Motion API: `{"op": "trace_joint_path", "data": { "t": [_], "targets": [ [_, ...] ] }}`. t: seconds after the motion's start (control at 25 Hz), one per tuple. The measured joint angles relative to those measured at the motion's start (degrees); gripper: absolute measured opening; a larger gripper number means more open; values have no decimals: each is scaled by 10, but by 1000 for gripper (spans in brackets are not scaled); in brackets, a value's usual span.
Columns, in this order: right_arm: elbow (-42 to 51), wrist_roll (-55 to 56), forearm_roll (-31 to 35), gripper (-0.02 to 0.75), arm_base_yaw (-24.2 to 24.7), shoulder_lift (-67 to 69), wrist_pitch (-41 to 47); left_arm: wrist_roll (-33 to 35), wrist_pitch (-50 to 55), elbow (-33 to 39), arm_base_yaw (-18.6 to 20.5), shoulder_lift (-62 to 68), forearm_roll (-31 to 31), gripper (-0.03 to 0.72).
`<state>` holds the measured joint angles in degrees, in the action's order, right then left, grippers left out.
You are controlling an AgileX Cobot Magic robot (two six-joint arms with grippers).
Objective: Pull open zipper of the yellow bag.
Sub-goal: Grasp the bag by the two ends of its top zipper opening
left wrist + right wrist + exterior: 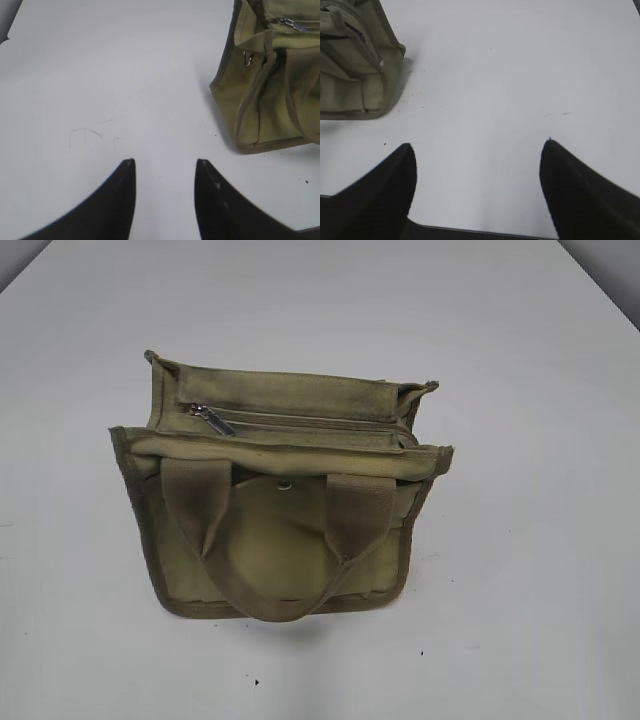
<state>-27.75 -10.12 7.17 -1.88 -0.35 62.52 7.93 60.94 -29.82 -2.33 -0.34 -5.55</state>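
A: Canvas, olive-yellow: the yellow bag (280, 510) sits mid-table, nearer the near edge than the far one, its webbing handle (270, 540) flopped toward the near edge so the top is uncovered

B: And the zipper (300, 423)?

A: It runs along the top, looks closed, with the silver pull tab (213, 420) at its left end. Opening it would probably mean dragging the tab toward the table's right edge

B: Are the arms on it?

A: Neither. The left gripper (165, 167) hangs over bare table beside the bag's left end, jaws partly apart and grasping nothing. The right gripper (477, 150) is spread wide and empty beside the right end

B: Why flank it?

A: My guess: the left is nearer the tab, and the right could pin the fabric so the bag doesn't slide
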Motion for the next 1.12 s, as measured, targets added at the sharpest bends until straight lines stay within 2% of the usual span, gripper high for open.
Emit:
{"op": "trace_joint_path", "data": {
  "t": [0.16, 0.32, 0.44, 0.6, 0.72, 0.88, 1.12],
  "targets": [
    [-1, -1, 1, 593, -22, 9, -3, 0, -34, -14, 0, 24, -19, 309],
    [-9, -20, 4, 593, -45, 67, -40, 0, -125, -22, 0, 65, -64, 309],
    [-11, -40, 23, 593, -47, 133, -88, 0, -175, -24, 0, 126, -128, 309],
    [-34, -67, 83, 593, -47, 226, -149, 2, -199, -48, 0, 244, -214, 309],
    [-62, -108, 137, 593, -64, 293, -185, 38, -182, -87, 0, 349, -292, 309],
    [-118, -197, 182, 593, -97, 406, -196, 101, -103, -155, 0, 504, -396, 309],
    [-197, -275, 191, 593, -147, 568, -212, 143, -40, -224, 0, 685, -468, 309]
  ]
}}
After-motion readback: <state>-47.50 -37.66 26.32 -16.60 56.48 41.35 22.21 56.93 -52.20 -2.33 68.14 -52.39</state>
